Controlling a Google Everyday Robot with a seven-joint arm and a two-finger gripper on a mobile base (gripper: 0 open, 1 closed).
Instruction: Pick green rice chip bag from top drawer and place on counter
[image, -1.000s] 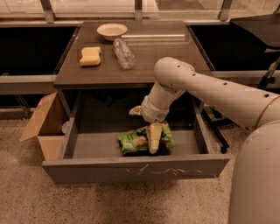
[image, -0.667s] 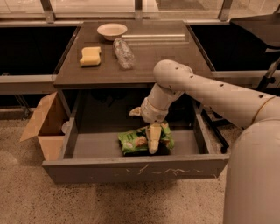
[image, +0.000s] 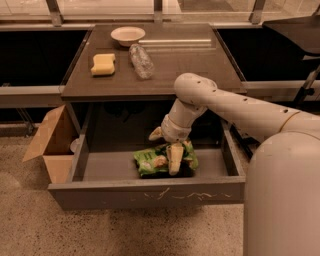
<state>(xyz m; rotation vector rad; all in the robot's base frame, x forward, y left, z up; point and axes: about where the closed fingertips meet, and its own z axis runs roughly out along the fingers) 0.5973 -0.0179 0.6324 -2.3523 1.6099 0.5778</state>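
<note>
Pale two-finger tool (image: 166, 147) is low inside the wide shallow grey top drawer (image: 150, 192), released. Its fingers (image: 175, 159) are spread, one lying on the crinkled bright green rice chip bag (image: 149, 161), which is on the drawer floor near the front. Above, the flat dark grey-brown table (image: 175, 70) carries a yellow sponge (image: 103, 64), a clear plastic bottle (image: 141, 61) and a pale round bowl (image: 128, 35). A brown cardboard box (image: 50, 145) is just left of the drawer.

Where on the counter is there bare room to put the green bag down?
The right half of the counter, from the bottle to the right edge, is bare. Crowded: back left, around the bowl, sponge and bottle. The claw is in the top drawer, at the green rice chip bag.
</note>
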